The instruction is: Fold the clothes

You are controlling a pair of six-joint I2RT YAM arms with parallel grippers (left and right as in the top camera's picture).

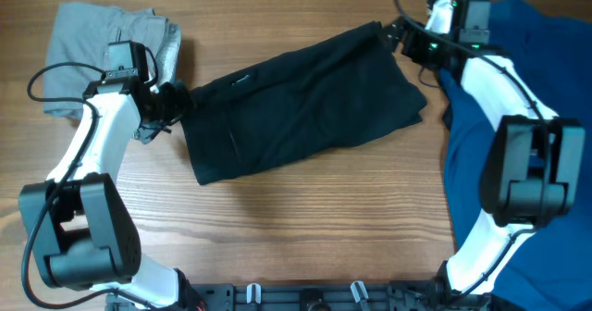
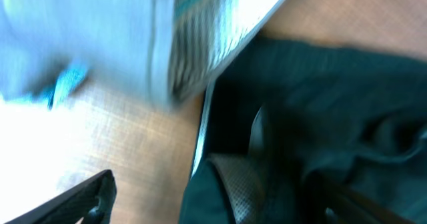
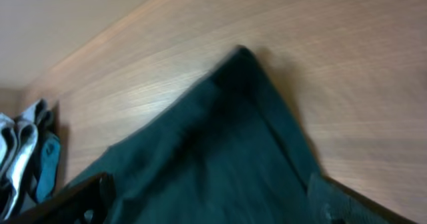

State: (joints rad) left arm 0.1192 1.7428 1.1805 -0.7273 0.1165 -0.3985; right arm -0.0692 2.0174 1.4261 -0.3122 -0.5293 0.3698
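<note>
Black garment [image 1: 305, 98] lies spread across the table's [image 1: 305, 228] middle, folded over once. Right gripper [image 1: 395, 31] sits at its far right corner, jaws apart over the cloth; left gripper [image 1: 172, 104] meets its left edge, grip unclear through blur. Grey garment [image 1: 102, 43] looks already folded; blue garment [image 1: 536, 80] waits at right.

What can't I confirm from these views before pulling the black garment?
1. Left gripper hold on the black garment: the left wrist view is blurred; overhead, the wrist covers the fingers.
2. Blue garment: cut off by the overhead frame's right edge, partly under the right arm.
3. Gray clothes: fold layers too small overhead, blurred in the left wrist view.
</note>
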